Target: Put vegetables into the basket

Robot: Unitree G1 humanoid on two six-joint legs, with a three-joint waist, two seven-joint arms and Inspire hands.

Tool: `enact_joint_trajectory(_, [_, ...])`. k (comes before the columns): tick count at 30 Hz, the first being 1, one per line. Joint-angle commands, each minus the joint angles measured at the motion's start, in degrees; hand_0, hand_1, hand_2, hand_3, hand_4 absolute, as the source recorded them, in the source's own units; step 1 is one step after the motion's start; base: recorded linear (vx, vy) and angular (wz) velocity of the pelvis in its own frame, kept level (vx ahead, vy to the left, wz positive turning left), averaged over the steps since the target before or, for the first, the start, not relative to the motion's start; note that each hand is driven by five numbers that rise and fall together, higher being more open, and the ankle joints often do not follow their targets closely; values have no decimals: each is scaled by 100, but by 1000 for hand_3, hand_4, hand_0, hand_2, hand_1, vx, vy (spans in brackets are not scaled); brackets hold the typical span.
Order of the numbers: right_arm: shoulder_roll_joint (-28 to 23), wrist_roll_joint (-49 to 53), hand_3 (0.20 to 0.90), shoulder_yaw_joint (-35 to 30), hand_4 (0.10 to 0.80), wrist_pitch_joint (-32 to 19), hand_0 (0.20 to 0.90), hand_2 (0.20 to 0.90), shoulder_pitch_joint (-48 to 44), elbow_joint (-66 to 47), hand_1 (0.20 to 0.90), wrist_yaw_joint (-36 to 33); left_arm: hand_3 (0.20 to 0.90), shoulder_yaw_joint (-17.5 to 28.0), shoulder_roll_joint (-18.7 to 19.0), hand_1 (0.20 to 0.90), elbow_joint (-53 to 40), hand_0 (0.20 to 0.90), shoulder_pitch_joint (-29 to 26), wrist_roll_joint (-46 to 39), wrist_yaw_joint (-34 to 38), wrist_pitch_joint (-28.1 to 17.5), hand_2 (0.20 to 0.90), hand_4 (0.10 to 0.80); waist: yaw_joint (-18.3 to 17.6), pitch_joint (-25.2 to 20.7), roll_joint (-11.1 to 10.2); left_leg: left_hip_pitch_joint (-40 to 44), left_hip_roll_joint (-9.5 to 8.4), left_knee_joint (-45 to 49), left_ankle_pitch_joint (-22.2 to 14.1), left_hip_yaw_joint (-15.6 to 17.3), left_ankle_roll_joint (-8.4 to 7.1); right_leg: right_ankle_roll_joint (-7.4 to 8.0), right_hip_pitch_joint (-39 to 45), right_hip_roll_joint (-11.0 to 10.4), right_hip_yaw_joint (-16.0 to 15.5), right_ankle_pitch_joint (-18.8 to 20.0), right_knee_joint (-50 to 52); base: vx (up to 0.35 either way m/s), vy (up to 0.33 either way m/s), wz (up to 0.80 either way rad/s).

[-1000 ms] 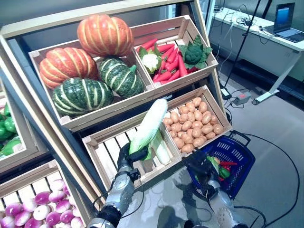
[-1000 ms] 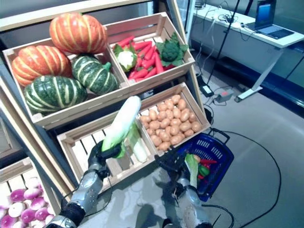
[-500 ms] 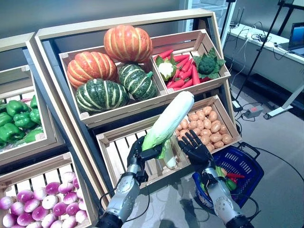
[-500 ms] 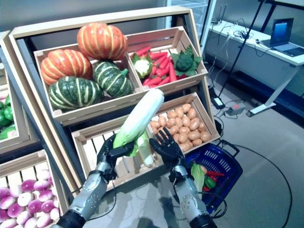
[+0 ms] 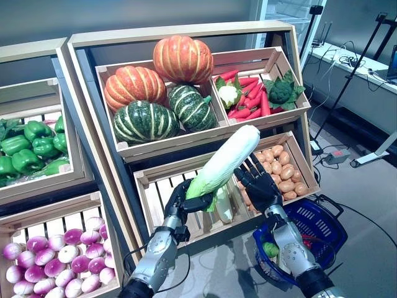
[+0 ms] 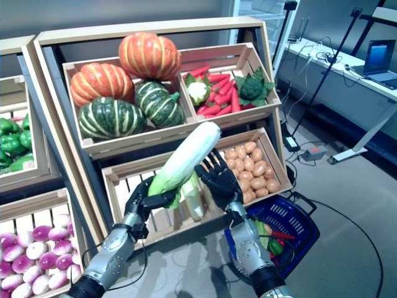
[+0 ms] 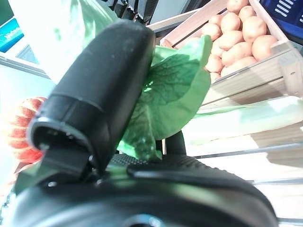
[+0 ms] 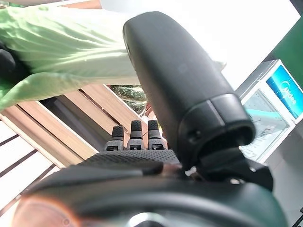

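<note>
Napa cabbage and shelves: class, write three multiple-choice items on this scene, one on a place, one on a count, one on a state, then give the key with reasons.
1. Where does the blue basket stand?
A. On the floor below the potato crate
B. On the top shelf
C. Inside the pumpkin crate

2. How many pumpkins lie in the upper left crate?
A. Two
B. Four
C. Six

3. How is the napa cabbage held?
A. Lying in the basket
B. Gripped at its leafy end by the left hand, with the right hand open beside it
C. Clamped by both hands

Key: 1 A, the basket sits on the grey floor; 2 B, two orange and two green; 3 B, only the left fingers curl round it.
</note>
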Motion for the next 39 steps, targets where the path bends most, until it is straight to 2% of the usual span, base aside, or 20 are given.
enact_joint_trajectory(1, [156,458,900,-490,800,-202,900,900,-1099,-700,900,729,300,-413,118,300,-444,300,-387,274,-468,-549,300,400,48,-334,-263,-162,-255,6,-400,173,48,84,259,-140,-19,-260,7,0,0,0])
enact_joint_trajectory(9, [260,1184,900,-441,800,332,900,900,-1261,-747,900,1242,300,-549,59,300,-246,300,-320,278,-645,-497,300,400,96,-374,-278,-167,-260,6,-408,157,54,83,262,-149,-27,-277,7,1,2,0])
enact_joint_trajectory(15, [465,2168,900,-463,800,1008,900,900,-1299,-992,900,1986,300,-594,89,300,-147,300,-279,298,-776,-491,300,400,140,-397,-272,-168,-266,6,-414,126,51,100,269,-162,-57,-284,7,-1,4,4])
enact_joint_trajectory(20, [452,2372,900,-530,800,990,900,900,-1460,-1202,900,2063,300,-610,151,300,-170,300,-286,294,-851,-448,300,400,169,-391,-269,-187,-275,6,-410,95,50,108,256,-165,-69,-277,7,-9,-5,5])
enact_joint_trajectory(26, [205,2346,900,-590,800,794,900,900,-1917,-1334,900,1847,300,-677,229,300,-274,300,-318,324,-912,-354,300,400,195,-380,-276,-215,-281,6,-413,63,51,99,225,-157,-41,-275,7,-12,-7,6])
enact_joint_trajectory(29, [86,2174,900,-591,800,809,900,900,-2088,-1291,900,1713,300,-699,262,300,-257,300,-342,268,-939,-356,300,400,206,-382,-275,-217,-284,6,-412,54,55,98,223,-156,-34,-274,7,0,0,0])
enact_joint_trajectory(34, [-108,1705,900,-541,800,553,900,900,-2239,-1020,900,1632,300,-704,268,300,-220,300,-362,266,-947,-354,300,400,217,-397,-287,-230,-285,6,-407,33,47,92,217,-153,-19,-280,7,0,0,0])
enact_joint_trajectory(35, [-172,1610,364,-538,442,462,364,364,-2241,-1021,364,1558,300,-697,282,300,-229,300,-348,271,-955,-345,300,400,219,-397,-291,-232,-285,6,-408,30,49,91,216,-153,-18,-281,7,0,0,0])
enact_joint_trajectory(36, [-193,1576,300,-540,400,421,300,300,-2256,-999,300,1543,300,-702,283,300,-214,300,-347,269,-952,-358,300,400,217,-396,-292,-232,-285,6,-404,27,51,88,215,-152,-13,-279,7,0,0,0])
enact_joint_trajectory(39, [-251,1445,300,-532,400,297,300,300,-2306,-908,300,1570,300,-727,278,300,-158,300,-352,271,-942,-397,300,400,221,-386,-296,-236,-281,6,-404,27,51,85,210,-152,-13,-276,7,2,-2,1])
